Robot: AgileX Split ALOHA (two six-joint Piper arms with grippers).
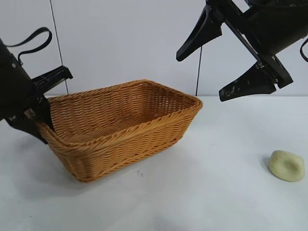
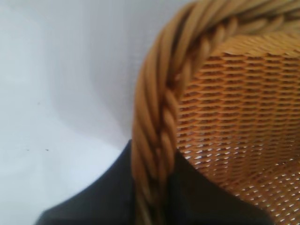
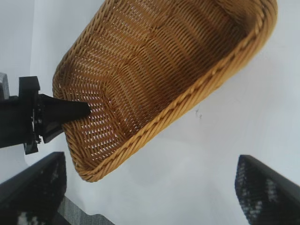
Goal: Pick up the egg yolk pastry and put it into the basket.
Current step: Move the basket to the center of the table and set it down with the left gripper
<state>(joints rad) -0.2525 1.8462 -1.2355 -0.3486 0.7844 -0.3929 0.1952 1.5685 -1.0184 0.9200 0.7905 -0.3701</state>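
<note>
The egg yolk pastry (image 1: pixel 287 165), a pale yellowish lump with a dent, lies on the white table at the front right, apart from both grippers. The golden-brown wicker basket (image 1: pixel 126 144) stands left of centre and holds nothing. My left gripper (image 1: pixel 41 122) is shut on the braided rim of the basket's left end, with one finger inside and one outside. In the left wrist view the basket rim (image 2: pixel 154 117) runs between the black fingers (image 2: pixel 206 197). My right gripper (image 1: pixel 200 77) hangs open high above the table, right of the basket. The pastry is out of both wrist views.
The right wrist view looks down on the basket (image 3: pixel 187 101) with the left gripper (image 3: pixel 70 110) at its end, and on bare white table (image 3: pixel 187 178) between the right gripper's fingers. A white wall stands behind the table.
</note>
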